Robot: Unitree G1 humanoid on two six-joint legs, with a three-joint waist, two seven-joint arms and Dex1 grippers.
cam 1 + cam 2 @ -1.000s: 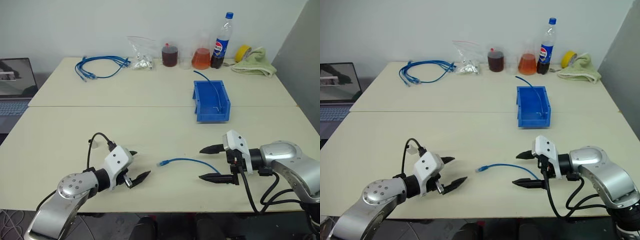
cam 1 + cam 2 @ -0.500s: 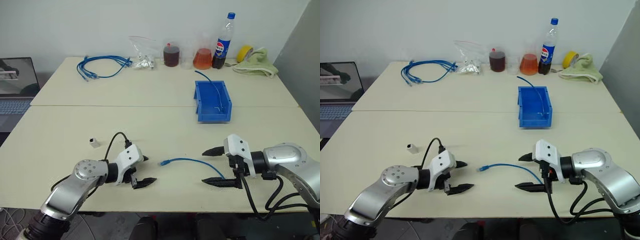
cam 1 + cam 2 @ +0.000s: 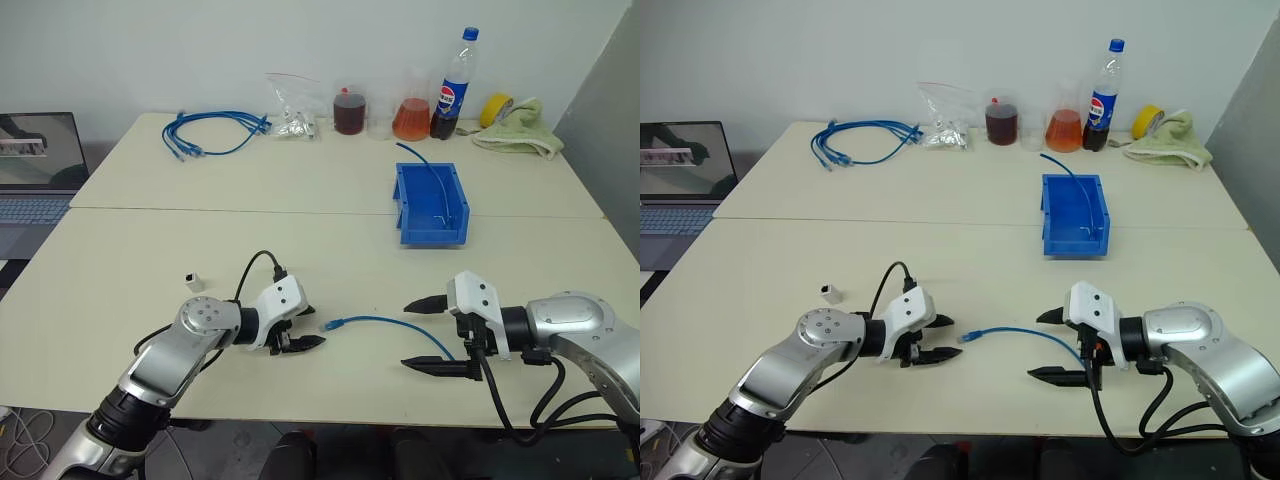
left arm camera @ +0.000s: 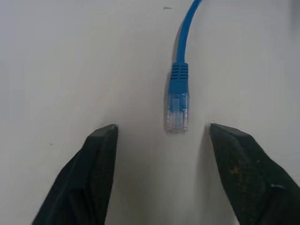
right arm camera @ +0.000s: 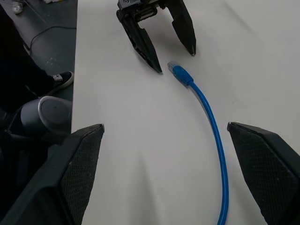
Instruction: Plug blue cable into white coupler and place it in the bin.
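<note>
The blue cable [image 3: 385, 320] lies in a gentle arc on the near table, its clear plug [image 4: 177, 110] pointing toward my left gripper [image 3: 308, 328]. That gripper is open and low over the table, its black fingertips [image 4: 105, 136] on either side of the plug end and not touching it. My right gripper [image 3: 407, 335] stands wide open at the cable's other end with nothing in it. The white coupler [image 3: 193, 283] sits alone on the table, beyond my left arm. The blue bin [image 3: 405, 210] stands farther back at centre right, with a thin blue cable lying inside.
At the table's far edge lie a bundle of looped blue cables [image 3: 210, 130], a clear bag [image 3: 285, 105], two jars of liquid [image 3: 350, 110], a cola bottle [image 3: 447, 85], yellow tape [image 3: 490, 105] and a green cloth [image 3: 520, 125]. A laptop [image 3: 35, 160] sits off the left side.
My left gripper has moved right to the cable's plug, and its jaws have narrowed. The coupler now shows clear of my left arm. The right gripper has stayed in place.
</note>
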